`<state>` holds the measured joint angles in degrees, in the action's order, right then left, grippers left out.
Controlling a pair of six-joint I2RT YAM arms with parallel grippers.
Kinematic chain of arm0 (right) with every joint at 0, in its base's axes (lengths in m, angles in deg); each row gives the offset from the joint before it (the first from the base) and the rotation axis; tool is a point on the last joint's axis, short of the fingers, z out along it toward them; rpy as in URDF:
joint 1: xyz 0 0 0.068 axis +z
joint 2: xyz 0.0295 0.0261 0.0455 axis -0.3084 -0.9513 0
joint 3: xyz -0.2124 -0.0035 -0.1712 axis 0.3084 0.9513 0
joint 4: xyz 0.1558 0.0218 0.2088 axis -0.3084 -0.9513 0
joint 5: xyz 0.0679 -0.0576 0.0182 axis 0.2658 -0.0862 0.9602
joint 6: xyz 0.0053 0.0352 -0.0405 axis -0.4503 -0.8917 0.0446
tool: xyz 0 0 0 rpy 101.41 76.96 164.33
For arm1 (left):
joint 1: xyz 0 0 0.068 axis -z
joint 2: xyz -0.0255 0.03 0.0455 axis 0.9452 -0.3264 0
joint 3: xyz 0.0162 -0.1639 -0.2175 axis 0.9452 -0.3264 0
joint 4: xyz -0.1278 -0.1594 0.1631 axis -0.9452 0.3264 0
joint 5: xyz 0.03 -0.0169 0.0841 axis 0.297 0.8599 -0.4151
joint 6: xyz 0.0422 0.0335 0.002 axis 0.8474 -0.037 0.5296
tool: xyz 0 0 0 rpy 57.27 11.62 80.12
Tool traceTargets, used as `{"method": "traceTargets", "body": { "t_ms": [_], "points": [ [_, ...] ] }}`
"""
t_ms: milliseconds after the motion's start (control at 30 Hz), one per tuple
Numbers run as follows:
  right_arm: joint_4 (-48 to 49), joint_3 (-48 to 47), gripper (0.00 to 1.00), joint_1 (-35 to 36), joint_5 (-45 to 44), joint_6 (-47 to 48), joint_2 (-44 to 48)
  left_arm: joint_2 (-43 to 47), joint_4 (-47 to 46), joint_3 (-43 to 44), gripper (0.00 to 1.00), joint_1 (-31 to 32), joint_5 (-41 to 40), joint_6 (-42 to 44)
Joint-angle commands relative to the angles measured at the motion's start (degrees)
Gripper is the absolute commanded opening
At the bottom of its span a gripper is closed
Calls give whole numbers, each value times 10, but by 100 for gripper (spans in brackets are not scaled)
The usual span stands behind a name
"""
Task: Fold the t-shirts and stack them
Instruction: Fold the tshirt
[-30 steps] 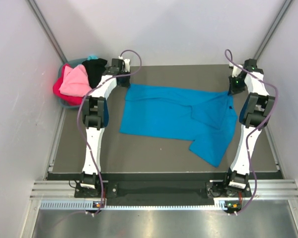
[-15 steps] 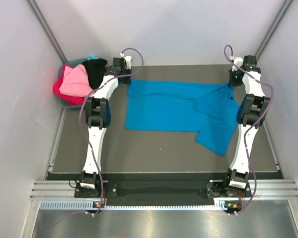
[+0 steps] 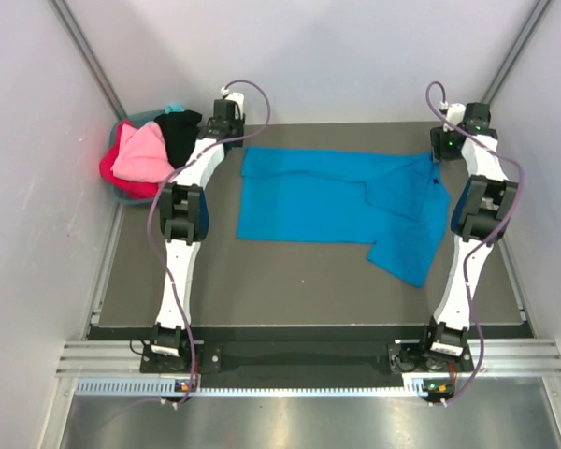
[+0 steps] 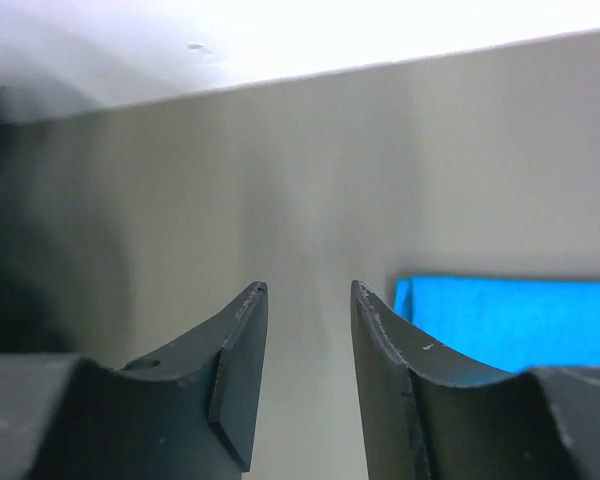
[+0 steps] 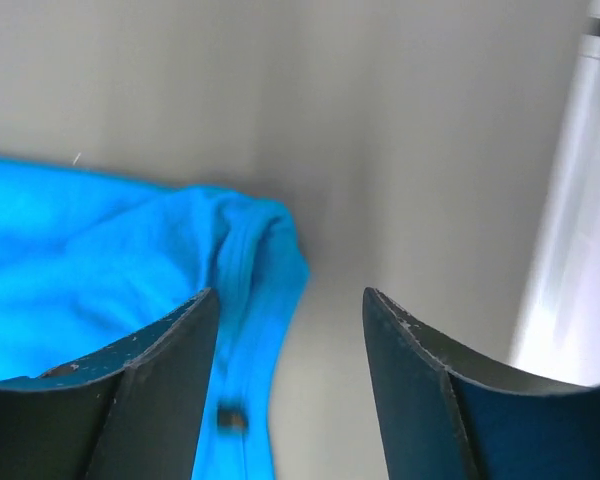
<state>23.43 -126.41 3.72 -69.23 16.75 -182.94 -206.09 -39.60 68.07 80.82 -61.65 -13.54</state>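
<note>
A bright blue t-shirt (image 3: 337, 198) lies spread on the dark table, its right part folded over towards the front. My left gripper (image 3: 234, 142) is just beyond the shirt's far left corner. In the left wrist view that gripper (image 4: 308, 290) is open with nothing between the jaws, and the blue t-shirt (image 4: 510, 322) lies to its right. My right gripper (image 3: 439, 155) hangs over the far right corner. In the right wrist view it (image 5: 290, 295) is open, and the blue t-shirt's bunched corner (image 5: 260, 240) lies loose below the left finger.
A teal basket (image 3: 140, 118) stands off the table's far left corner, heaped with a pink t-shirt (image 3: 142, 152), a red one (image 3: 110, 170) and a black one (image 3: 178, 131). White walls close in on the left, back and right. Bare table (image 3: 290, 281) lies in front of the shirt.
Both grippers were shut on the blue shirt's far corners and drew it towards the far edge. Both have now opened and let it go. The shirt lies flatter.
</note>
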Motion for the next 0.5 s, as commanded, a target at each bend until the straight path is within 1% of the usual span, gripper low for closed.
{"method": "traceTargets", "body": {
  "t_ms": [0, 33, 67, 100, 133, 167, 200, 233, 267, 300, 333, 367, 400, 433, 467],
  "points": [
    [39, 40, 60, -15, 0, 17, 155, 126, -17, -21, 45, 9, -41, 12],
    [38, 58, 60, -18, 3, 33, 173, 138, -12, -48, 45, 12, -42, 20],
    [37, 97, 61, -18, 10, 41, 193, 165, -6, -64, 45, 14, -39, 21],
    [33, 117, 60, -18, 16, 51, 231, 178, 12, -81, 45, 16, -32, 23],
    [30, 138, 60, -19, 22, 70, 251, 190, 23, -110, 45, 17, -19, 26],
    [26, 181, 60, -18, 41, 77, 270, 215, 32, -127, 44, 19, -15, 28],
    [10, 204, 60, -18, 57, 88, 306, 230, 46, -147, 44, 23, -8, 30],
    [-5, 226, 60, -16, 74, 124, 322, 246, 50, -198, 43, 25, 14, 34],
    [-22, 271, 60, -13, 115, 147, 339, 281, 52, -228, 42, 26, 33, 35],
    [-71, 295, 58, -11, 141, 182, 369, 298, 54, -258, 40, 28, 49, 36],
    [-99, 319, 56, -2, 158, 258, 386, 315, 58, -314, 40, 28, 64, 37],
    [-115, 382, 53, 4, 171, 288, 403, 343, 62, -338, 38, 28, 106, 38],
    [-133, 417, 52, 11, 172, 313, 441, 354, 68, -359, 37, 29, 122, 37],
    [-146, 449, 49, 25, 176, 371, 458, 364, 84, -391, 39, 29, 138, 39],
    [-157, 510, 42, 33, 173, 398, 477, 383, 87, -406, 41, 29, 158, 35]
  ]
}}
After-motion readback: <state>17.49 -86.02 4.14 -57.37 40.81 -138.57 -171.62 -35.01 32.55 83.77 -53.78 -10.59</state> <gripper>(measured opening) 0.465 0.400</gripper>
